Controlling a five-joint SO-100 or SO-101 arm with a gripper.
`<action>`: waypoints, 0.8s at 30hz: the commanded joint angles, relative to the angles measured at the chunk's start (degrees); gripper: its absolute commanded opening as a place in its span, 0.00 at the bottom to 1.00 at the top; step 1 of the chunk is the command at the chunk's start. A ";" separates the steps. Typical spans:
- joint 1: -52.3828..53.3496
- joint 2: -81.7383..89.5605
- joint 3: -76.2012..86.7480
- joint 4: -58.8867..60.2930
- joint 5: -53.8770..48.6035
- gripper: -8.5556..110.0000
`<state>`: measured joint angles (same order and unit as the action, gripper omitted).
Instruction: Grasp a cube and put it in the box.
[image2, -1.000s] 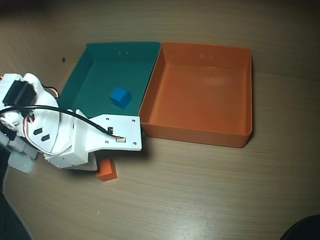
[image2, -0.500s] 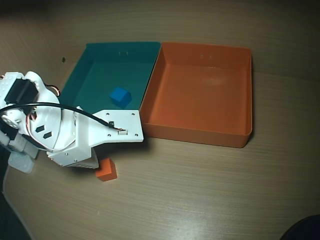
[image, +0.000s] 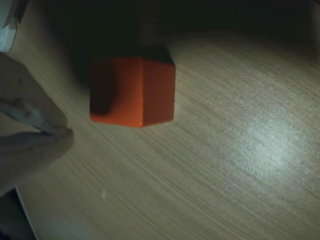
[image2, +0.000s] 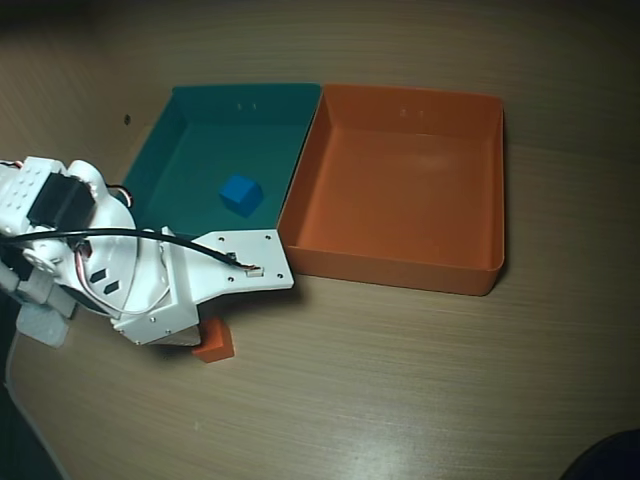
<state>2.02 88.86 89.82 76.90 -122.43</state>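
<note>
The small orange cube rests on the wooden table; in the overhead view it pokes out from under the arm's white head. My gripper hangs low right over it. In the wrist view both pale fingers sit left of the cube with a strip of bare table between them and it; their tips touch. The gripper looks shut and holds nothing. The orange box stands empty at the upper right, its near wall a short way from the cube.
A teal-green tray adjoins the box on its left and holds a small blue cube. The arm's white body and black cable cover the tray's near-left corner. Bare wooden table lies in front of the trays.
</note>
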 joint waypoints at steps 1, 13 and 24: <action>-0.35 0.44 -3.78 -0.35 -0.44 0.05; 0.00 1.14 -3.96 -0.44 -0.62 0.43; 1.41 -0.79 -3.52 -6.24 -0.62 0.41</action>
<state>2.11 87.98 89.03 72.69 -122.61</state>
